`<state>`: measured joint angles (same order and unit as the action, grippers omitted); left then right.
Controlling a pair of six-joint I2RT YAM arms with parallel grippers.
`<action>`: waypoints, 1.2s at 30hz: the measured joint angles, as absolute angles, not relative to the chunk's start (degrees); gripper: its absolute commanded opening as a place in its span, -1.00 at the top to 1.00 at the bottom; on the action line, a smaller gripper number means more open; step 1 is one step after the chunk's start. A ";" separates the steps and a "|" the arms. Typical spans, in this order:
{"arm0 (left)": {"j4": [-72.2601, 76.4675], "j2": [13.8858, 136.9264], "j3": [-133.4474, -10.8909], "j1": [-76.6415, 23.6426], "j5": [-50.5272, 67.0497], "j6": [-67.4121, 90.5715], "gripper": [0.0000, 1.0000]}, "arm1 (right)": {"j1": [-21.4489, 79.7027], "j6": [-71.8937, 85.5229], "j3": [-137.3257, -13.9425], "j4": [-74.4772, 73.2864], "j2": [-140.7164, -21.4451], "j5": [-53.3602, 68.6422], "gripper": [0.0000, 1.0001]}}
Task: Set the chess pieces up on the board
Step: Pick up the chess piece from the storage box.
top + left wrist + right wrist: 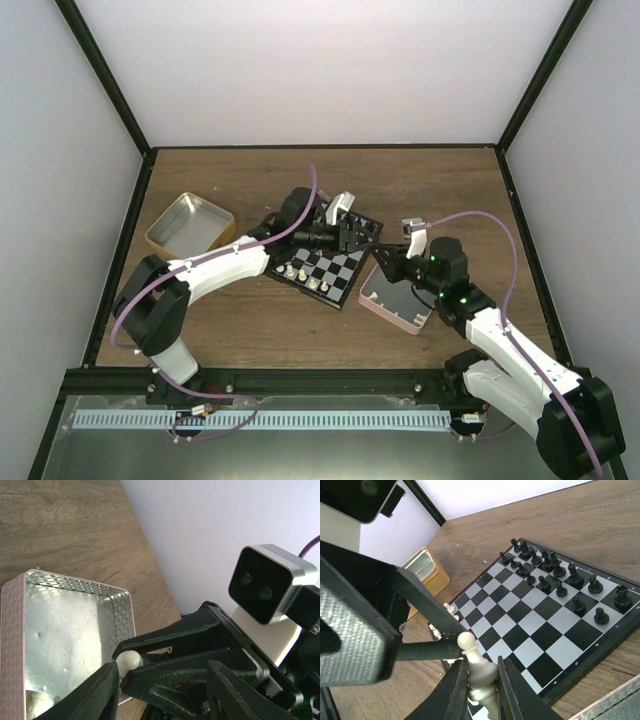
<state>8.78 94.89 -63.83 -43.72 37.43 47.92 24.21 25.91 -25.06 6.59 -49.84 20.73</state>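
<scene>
A cream-white pawn [467,641] is pinched by the right gripper [482,667] at the right corner of the board [535,645], beside the pink tray [12,630]. It is held upright and low on its body, so the round head is left free above the fingertips. The left gripper [163,670] is reached across the board to meet it. Its fingers are spread wide, with one tip just beside the pawn's head and the other well apart. No grip by the left side is seen.

This is judged to be a hand-over. The tray lies on the right arm's side, while the squares to be filled are more easily reached by the left arm.

The black pieces [555,572] are ranged in two rows along one edge of the board. A few white pieces [300,275] are stood along the opposite edge, so the white side is judged only partly filled. Something pale is seen in a corner of the tray, too blurred to name. The tin [190,222] is set well apart to the left.

The left fingers should be closed on the head before the right pinch is loosened. So small a piece is easily tipped or dropped if the two are badly timed.
</scene>
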 measured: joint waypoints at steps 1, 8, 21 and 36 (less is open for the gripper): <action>8.47 95.24 -64.20 -43.90 37.17 47.90 0.07 | 24.21 25.78 -25.02 6.59 -49.84 20.99 0.68; 7.79 96.07 -64.75 -44.03 33.69 48.07 0.23 | 24.21 25.36 -24.99 6.70 -49.84 21.74 0.68; 7.62 97.03 -65.56 -44.18 33.54 48.47 0.44 | 24.21 25.28 -24.99 6.68 -50.02 21.85 0.69; 6.20 97.06 -65.56 -44.49 33.30 47.51 0.51 | 24.21 25.08 -24.99 6.87 -50.85 21.89 0.69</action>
